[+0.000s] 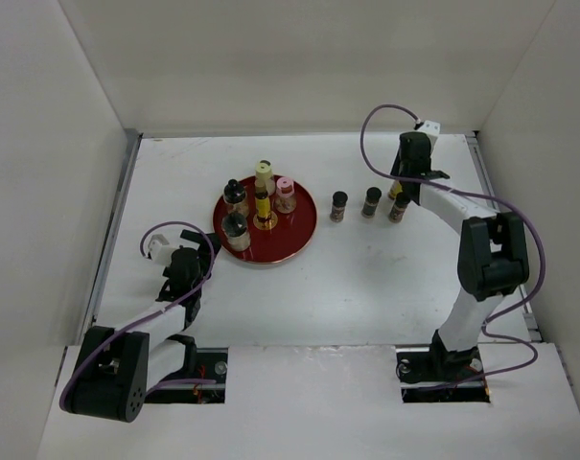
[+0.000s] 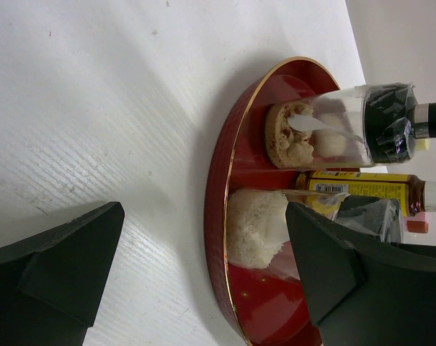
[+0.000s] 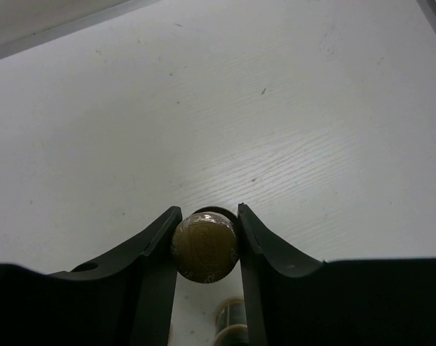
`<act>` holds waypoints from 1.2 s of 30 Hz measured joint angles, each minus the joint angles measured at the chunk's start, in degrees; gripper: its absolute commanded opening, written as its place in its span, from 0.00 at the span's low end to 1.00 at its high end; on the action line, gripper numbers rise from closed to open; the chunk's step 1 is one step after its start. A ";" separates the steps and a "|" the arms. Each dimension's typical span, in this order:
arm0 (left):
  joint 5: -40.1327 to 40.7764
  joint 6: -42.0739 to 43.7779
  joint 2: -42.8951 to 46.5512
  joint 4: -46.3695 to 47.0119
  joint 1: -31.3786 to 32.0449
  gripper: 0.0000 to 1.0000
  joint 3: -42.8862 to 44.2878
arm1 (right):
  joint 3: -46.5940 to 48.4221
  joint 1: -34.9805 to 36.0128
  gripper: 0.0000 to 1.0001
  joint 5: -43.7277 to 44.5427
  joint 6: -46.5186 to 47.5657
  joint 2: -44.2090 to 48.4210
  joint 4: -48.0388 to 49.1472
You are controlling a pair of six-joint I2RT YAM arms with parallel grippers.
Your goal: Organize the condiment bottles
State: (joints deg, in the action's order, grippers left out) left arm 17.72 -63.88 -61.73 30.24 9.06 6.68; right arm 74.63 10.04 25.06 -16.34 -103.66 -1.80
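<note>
Left arm [image 1: 150, 326] & right arm [image 1: 462, 321]: white tube links w/ chunky black joint housings, black bases [image 1: 443, 369] at bottom. Purple cable [image 1: 385, 110] runs along each arm, w/ small white plug block [image 1: 429, 125] near the wrist. Left gripper [image 2: 203, 216] & right gripper [image 3: 209, 210]: matte black fingers, thick wedge shape, flat inner faces. One right finger has a small round hole [image 3: 88, 267].

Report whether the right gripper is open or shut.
Shut: the right gripper has both fingers pressed against opposite sides of the brown-capped bottle.
</note>
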 measured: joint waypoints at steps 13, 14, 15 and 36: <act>-0.07 0.00 -0.04 0.00 0.11 1.00 0.00 | -3.54 11.15 0.17 1.68 3.72 21.59 4.96; -0.07 0.00 -0.04 0.00 0.11 1.00 0.00 | -3.54 13.25 0.17 1.51 3.76 23.28 5.95; -0.07 -0.02 -0.02 -0.02 0.09 1.00 0.00 | -3.54 15.10 0.17 1.33 3.69 24.33 6.64; -0.17 0.00 2.05 -0.02 -0.02 1.00 0.00 | -0.26 44.65 0.17 -1.05 0.11 1.05 9.88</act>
State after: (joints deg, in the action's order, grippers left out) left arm 17.54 -63.88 -59.68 30.22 9.04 6.68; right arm 74.37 54.70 24.01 -16.23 -102.61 8.08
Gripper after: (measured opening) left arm 0.997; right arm 0.420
